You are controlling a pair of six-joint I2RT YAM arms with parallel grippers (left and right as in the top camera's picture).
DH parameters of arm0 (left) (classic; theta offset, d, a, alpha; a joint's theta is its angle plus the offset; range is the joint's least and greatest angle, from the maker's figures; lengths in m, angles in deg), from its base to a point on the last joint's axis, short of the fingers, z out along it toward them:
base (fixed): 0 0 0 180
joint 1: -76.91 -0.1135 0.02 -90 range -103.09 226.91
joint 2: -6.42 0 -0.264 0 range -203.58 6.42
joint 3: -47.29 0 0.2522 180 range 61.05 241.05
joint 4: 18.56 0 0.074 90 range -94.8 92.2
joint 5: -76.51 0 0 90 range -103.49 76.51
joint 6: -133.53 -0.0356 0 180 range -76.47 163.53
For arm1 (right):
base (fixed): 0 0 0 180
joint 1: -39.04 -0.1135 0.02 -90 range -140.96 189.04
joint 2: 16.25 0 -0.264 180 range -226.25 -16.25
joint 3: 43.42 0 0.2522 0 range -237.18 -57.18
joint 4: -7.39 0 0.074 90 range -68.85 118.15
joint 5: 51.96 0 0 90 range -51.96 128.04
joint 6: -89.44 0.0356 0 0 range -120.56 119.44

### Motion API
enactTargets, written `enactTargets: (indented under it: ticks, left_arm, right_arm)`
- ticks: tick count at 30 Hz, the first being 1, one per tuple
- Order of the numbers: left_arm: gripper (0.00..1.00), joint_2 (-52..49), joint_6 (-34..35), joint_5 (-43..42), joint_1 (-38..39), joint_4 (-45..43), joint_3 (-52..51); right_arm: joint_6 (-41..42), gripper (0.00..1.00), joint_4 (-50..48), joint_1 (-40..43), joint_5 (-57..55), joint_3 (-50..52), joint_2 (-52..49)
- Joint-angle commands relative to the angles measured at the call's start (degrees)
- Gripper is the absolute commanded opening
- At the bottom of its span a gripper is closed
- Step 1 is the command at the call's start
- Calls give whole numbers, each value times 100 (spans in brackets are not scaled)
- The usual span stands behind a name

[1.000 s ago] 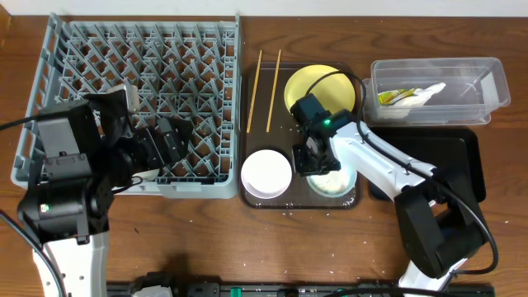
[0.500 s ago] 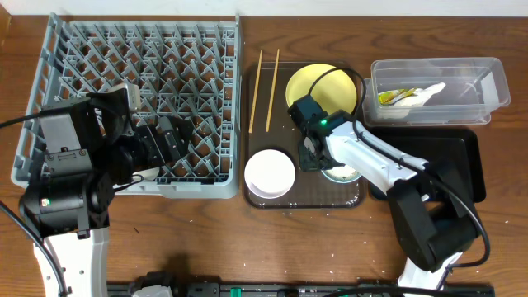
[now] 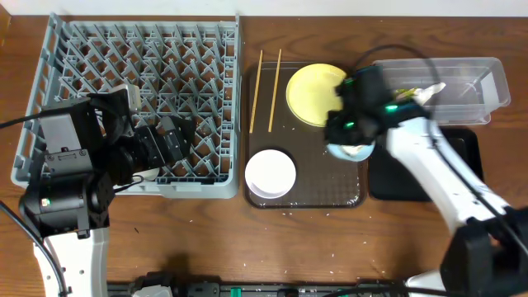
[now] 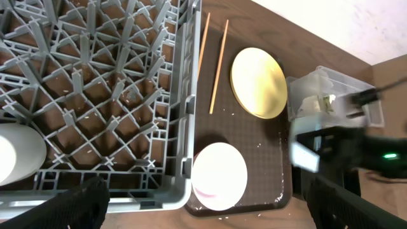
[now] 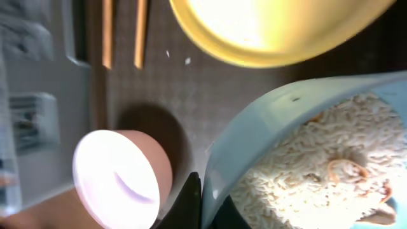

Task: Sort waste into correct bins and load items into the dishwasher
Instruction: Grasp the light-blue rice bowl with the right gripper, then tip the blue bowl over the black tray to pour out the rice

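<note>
1 light blue bowl (image 5: 254, 140), packed with clumped white rice (image 5: 305, 165).

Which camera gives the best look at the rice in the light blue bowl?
The right wrist view: the rice lies in the light blue bowl, close up. Overhead shows only a sliver of bowl under the right arm, with a bit of rice. The left wrist view hides it behind that blurred arm.

On the worktop (image 3: 206, 239) — 2 chopsticks (image 3: 255, 82), 1 yellow plate (image 3: 313, 92), 2 bowls: 1 white bowl (image 3: 270, 174), 1 light blue bowl (image 5: 248, 140) w/ rice (image 5: 286, 178), grains too many to count. 1 small white cup (image 4: 19, 156), 1 grey dish rack (image 3: 148, 49), 1 brown tray (image 3: 313, 186), 1 clear tub (image 3: 470, 78), 1 black tray (image 3: 381, 180) — in tub, 1 wrapper (image 3: 400, 95), 1 napkin (image 3: 431, 89).
</note>
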Motion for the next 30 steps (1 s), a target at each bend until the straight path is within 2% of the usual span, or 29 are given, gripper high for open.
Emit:
enactTargets:
  ticks: [1,4,5,7,11,15,19,30]
  left_arm:
    - [99,9,-74,-79,7,7,63]
    - [99,9,-74,-79,7,7,63]
    - [99,9,-74,-79,7,7,63]
    - [99,9,-74,-79,7,7,63]
    - [99,9,-74,-79,7,7,63]
    - [99,9,-74,-79,7,7,63]
    - [99,9,-74,-79,7,7,63]
    - [99,9,-74,-79,7,7,63]
  right_arm:
    - [-824,1,225,1027,1473,-52,81]
    - [-1421,1,361,1982,2618,282,2]
    - [-1447,1,304,2098,2815,376,2]
    - [-1740,1,-76,2601,3932,822,2]
    - [-2142,1,-487,3388,4920,1427,2]
    - [-2138,1,-1196,4116,5504,1934,2]
    - [-2142,1,-1860,4498,6271,2229,2]
    - [-2343,1,-1902,4588,6408,2487,2]
